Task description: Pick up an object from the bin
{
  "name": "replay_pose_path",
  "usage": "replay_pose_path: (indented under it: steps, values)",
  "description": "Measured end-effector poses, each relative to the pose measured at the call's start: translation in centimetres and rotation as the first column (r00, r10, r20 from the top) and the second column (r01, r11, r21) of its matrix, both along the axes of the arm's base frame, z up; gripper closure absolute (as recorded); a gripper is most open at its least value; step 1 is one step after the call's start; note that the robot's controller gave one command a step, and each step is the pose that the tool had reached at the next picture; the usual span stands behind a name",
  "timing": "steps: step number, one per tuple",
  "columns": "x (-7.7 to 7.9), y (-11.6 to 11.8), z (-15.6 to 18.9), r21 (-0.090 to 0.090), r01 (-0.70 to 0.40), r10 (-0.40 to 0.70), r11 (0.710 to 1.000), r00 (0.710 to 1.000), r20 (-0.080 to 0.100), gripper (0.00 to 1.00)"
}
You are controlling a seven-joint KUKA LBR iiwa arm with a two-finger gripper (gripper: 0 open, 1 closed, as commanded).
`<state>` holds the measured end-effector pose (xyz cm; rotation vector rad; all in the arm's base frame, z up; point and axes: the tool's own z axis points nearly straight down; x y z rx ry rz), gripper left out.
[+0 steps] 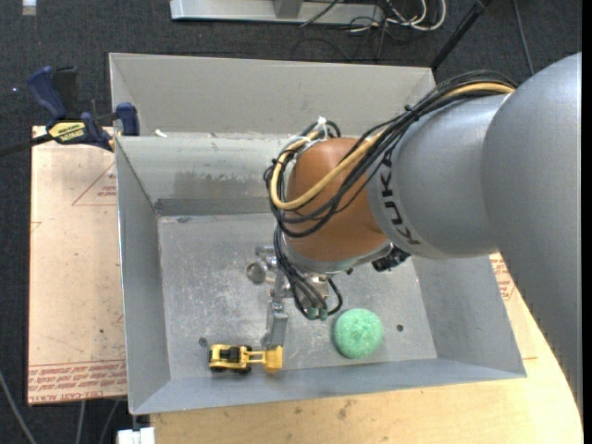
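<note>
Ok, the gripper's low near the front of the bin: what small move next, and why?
Probably shift the gripper slightly toward the view's left, over the yellow toy truck. It seems to stand over only the truck's right end, not its middle. The green ball lies apart on the other side, so the truck looks the closer pick.

Green ball (357, 332): round, speckled, low in the frame, a little right of centre.
Metal bar (231, 7): grey, flat, at the top edge.
Cables (412, 6): tangled, upper right of centre.
Floor (65, 26): dark carpet, upper left.
</note>
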<state>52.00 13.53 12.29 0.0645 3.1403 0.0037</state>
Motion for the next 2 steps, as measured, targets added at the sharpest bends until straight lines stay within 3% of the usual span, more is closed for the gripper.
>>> replay_pose_path:
  steps: [1, 2]
  values:
    - [-0.3, -3.4, -1.2, -0.004, 0.039, -0.039, 0.999, 0.999, -0.004, 0.00]
    - [-2.3, 1.3, -3.8, -0.002, -0.073, 0.073, 0.997, 0.997, 0.001, 0.00]
